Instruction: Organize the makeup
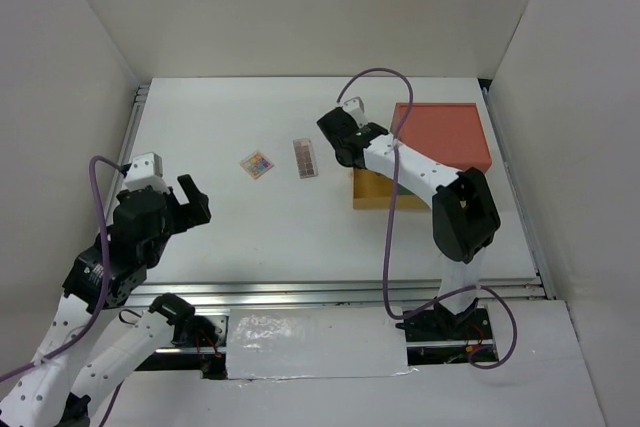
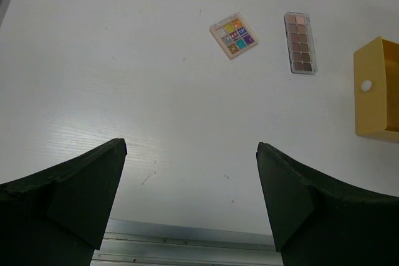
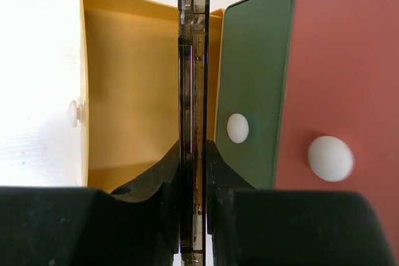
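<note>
Yellow drawer [image 3: 124, 91] is pulled open; what seems a thin palette [image 3: 192, 91], seen edge-on, is clamped in the right tool [image 3: 192, 154] just above it. It should be lowered slowly, kept off the drawer's sides, then let go. The left tool [image 2: 191, 147] is spread apart.

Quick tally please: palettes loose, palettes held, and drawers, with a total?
Loose palettes: 2 (multicolour palette, brown palette)
Held palette: 1, edge-on in the right gripper
Drawers: 3 (yellow drawer, green drawer, red drawer)
Total: 6
</note>
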Action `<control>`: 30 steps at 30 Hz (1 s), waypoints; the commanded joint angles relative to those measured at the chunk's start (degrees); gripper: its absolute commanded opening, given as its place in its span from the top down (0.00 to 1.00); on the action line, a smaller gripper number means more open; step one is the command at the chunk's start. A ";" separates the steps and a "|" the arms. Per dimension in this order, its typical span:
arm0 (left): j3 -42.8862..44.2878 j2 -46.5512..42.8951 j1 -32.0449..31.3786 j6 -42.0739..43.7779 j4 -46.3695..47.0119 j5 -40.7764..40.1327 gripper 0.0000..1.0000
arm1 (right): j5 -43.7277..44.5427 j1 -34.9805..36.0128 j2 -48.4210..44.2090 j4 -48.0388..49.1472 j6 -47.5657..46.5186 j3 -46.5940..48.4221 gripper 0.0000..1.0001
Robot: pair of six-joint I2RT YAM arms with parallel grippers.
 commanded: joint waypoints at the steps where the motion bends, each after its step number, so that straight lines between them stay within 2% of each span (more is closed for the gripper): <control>1: -0.12 0.28 0.29 1.95 2.47 0.85 0.01 | 1.83 -0.32 1.16 2.37 -0.23 -2.04 0.95; 10: -0.12 0.80 0.38 2.04 2.48 1.11 0.00 | 3.31 -0.24 5.65 3.52 3.20 -4.86 0.91; 12: -0.12 0.98 0.29 1.95 2.39 1.03 0.01 | 4.11 -0.32 6.08 3.43 3.46 -4.95 0.85; 14: -0.12 0.80 0.38 2.04 2.48 1.20 0.01 | 3.76 -0.33 5.65 3.70 3.29 -5.39 0.72; 15: -0.12 0.72 0.38 2.04 2.48 1.20 0.01 | 2.89 -0.24 5.39 4.39 3.03 -6.09 0.61; 18: -0.12 0.71 0.29 2.04 2.48 1.29 0.01 | 1.83 -0.32 3.63 5.37 3.11 -7.06 0.46; 21: -0.12 0.71 0.29 2.21 2.74 1.46 0.01 | 1.12 -0.33 2.31 5.46 3.11 -6.89 0.38; 30: -0.12 0.36 0.29 2.12 2.65 1.55 0.01 | -1.34 1.26 -1.73 4.49 4.96 -4.43 0.37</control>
